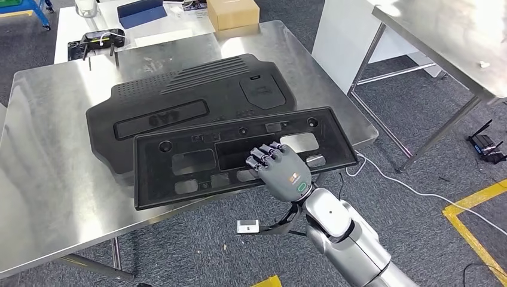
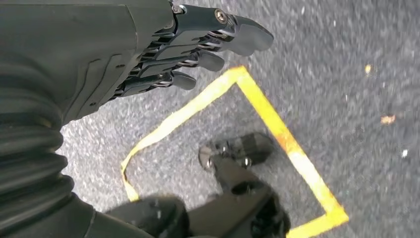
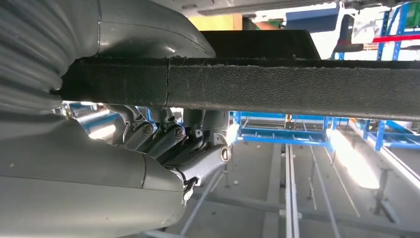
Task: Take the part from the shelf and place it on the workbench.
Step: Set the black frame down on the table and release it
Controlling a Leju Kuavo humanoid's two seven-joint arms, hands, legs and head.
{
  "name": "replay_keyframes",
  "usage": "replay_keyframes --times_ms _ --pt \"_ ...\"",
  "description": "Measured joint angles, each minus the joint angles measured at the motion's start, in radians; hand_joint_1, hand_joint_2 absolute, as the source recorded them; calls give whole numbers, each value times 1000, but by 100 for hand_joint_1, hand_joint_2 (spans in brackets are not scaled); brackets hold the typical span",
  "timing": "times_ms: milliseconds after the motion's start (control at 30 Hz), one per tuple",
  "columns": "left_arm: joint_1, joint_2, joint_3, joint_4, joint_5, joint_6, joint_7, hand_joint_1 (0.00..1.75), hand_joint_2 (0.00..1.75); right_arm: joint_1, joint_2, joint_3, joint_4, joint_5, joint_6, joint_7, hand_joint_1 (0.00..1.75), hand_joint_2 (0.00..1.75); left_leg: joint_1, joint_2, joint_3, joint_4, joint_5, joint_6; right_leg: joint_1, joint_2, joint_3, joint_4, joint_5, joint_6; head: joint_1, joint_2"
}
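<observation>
A flat black frame panel (image 1: 158, 170) with several cut-outs is held up above the steel workbench (image 1: 54, 179). Its far part hovers above a larger black ribbed cover (image 1: 179, 95), and its near edge overhangs the bench. My right hand (image 1: 281, 167) grips that near edge, fingers on top. In the right wrist view the panel's edge (image 3: 247, 84) runs between the thumb and the darker fingers (image 3: 163, 139). My left hand (image 2: 188, 49) hangs over the grey floor, fingers apart, holding nothing.
A second steel table (image 1: 442, 36) stands at the right with a gap of floor between. Behind the bench a white table carries a cardboard box (image 1: 233, 13) and a black tool (image 1: 95, 42). Yellow floor tape (image 1: 472, 209) and a white cable (image 1: 406, 185) lie at the right.
</observation>
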Motion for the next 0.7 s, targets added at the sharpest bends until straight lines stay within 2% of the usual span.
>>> replay_keyframes --times_ms 33,100,133,167,200,267,333,400,467,500,533,567,633,667,700 --pt "-1 -1 0 0 -1 1 0 0 175 -2 -1 0 1 7 -3 2 175 175 2 0 1 -1 -1 5 -1 0 -28 50 -19 0 2 0" --pt "-2 0 0 0 -1 6 -4 0 175 -5 -4 1 6 20 -8 5 175 175 1 0 2 -1 -4 12 -3 0 -108 186 -60 -1 4 0" --pt "-3 -1 0 0 -1 10 -6 0 175 -4 -6 2 9 26 -9 7 175 175 1 0 3 -1 -6 13 -4 -1 -142 235 -68 1 4 0" --pt "-3 -1 0 0 -1 14 -8 0 175 -4 -7 4 12 31 -9 8 175 175 1 -1 4 -1 -8 14 -6 -1 -161 251 -62 7 5 0" --pt "-3 -2 0 0 -1 18 -10 0 175 -4 -8 5 14 36 -10 9 175 175 1 -2 6 -1 -10 13 -8 -1 -160 227 -41 16 5 0" --pt "-3 -4 0 0 -2 23 -10 0 175 -5 -11 6 16 44 -13 11 175 175 2 -6 12 -1 -15 8 -10 -3 -109 93 23 30 5 0" --pt "-5 -5 0 0 -2 26 -9 0 175 -7 -12 7 17 51 -19 14 175 175 -2 -9 17 0 -21 -2 -7 -3 -58 -12 65 26 4 0" --pt "-6 -5 0 0 -2 28 -7 0 175 -7 -12 8 19 55 -23 16 175 175 -5 -10 20 -2 -24 -11 -1 -3 -46 -29 72 12 3 0" --pt "-6 -5 0 0 -2 29 -6 0 175 -8 -13 8 21 57 -23 17 175 175 -1 -7 19 3 -31 -21 -5 -3 -40 -34 73 -3 3 0" --pt "-7 -5 0 0 -2 30 -6 0 175 -9 -13 8 21 58 -24 17 175 175 -1 -5 11 24 -45 -25 -8 -5 -35 -37 73 -11 2 0" --pt "-7 -5 0 0 -2 30 -6 0 175 -9 -12 8 21 58 -24 18 175 175 0 -2 -7 64 -66 -28 -10 -6 -30 -40 72 -19 1 0" --pt "-7 -5 1 0 -2 30 -5 0 175 -10 -12 9 22 59 -24 18 175 175 0 0 -36 126 -96 -30 -9 -7 -26 -41 69 -25 0 0" --pt "-6 -6 1 0 -2 30 -5 0 175 -9 -11 11 25 60 -24 18 175 175 1 1 -101 250 -141 -34 -6 -8 -23 -40 66 -31 0 0" --pt "-6 -6 1 0 -3 30 -5 0 175 -9 -11 12 26 61 -24 18 175 175 1 2 -118 276 -141 -35 -5 -8 -22 -40 65 -32 0 0" --pt "-5 -6 1 0 -3 30 -5 0 175 -9 -11 13 28 62 -24 18 175 175 2 2 -115 260 -122 -35 -5 -8 -20 -40 65 -32 0 0"
